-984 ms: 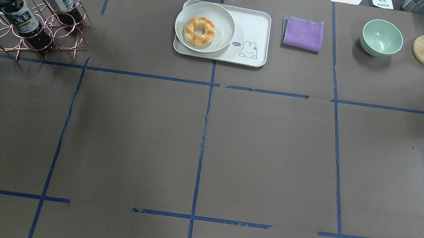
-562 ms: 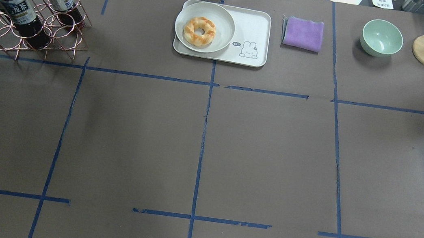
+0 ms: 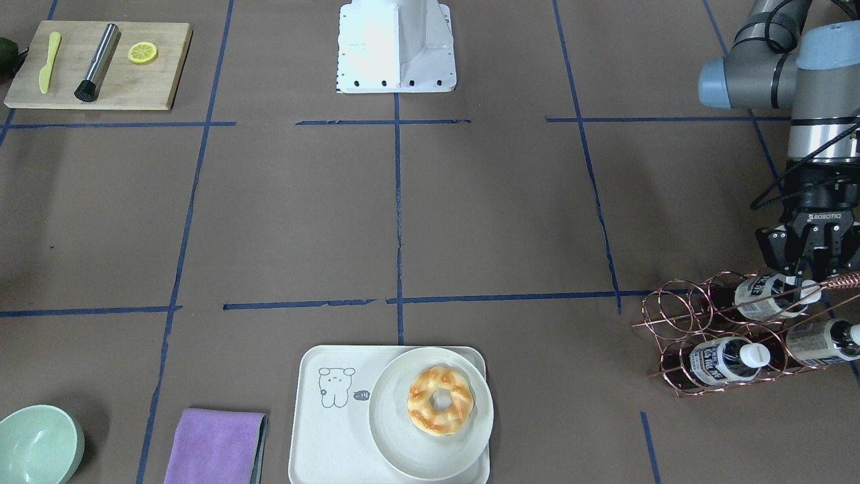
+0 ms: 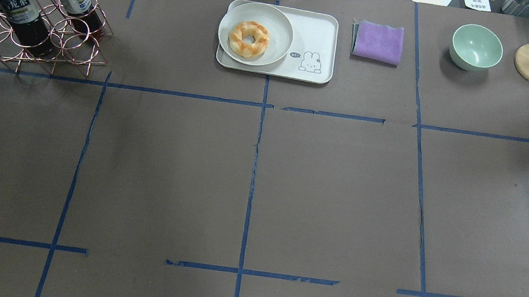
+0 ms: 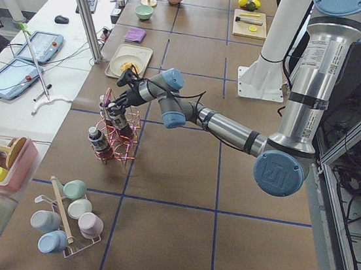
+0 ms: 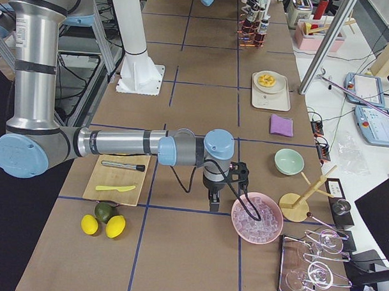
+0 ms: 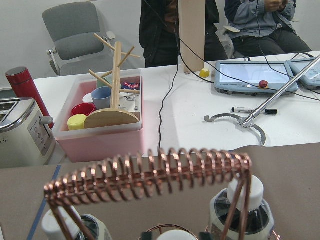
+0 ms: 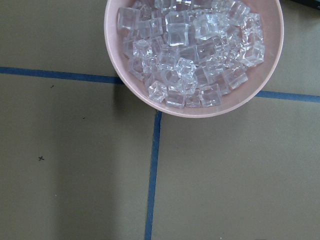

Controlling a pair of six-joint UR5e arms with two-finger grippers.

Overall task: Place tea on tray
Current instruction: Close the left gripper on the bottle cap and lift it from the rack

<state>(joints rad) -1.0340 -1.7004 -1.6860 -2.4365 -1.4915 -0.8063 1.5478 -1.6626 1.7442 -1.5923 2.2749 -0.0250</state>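
While the left gripper [image 3: 809,286] appears clamped on the white cap of the tea [image 3: 766,296], the bottle leans in the copper wire rack [image 3: 672,316] directly beneath the fingers, with the tray [image 3: 316,430] well apart. Hazards, as judged: bottle catching a ring and dragging the rack; coil handle beside the fingers snagging; cap-only hold slipping.

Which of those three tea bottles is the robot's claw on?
The tea bottle in the rack's row nearest the robot: its white cap sits between the left gripper's fingers. The other two bottles are untouched.
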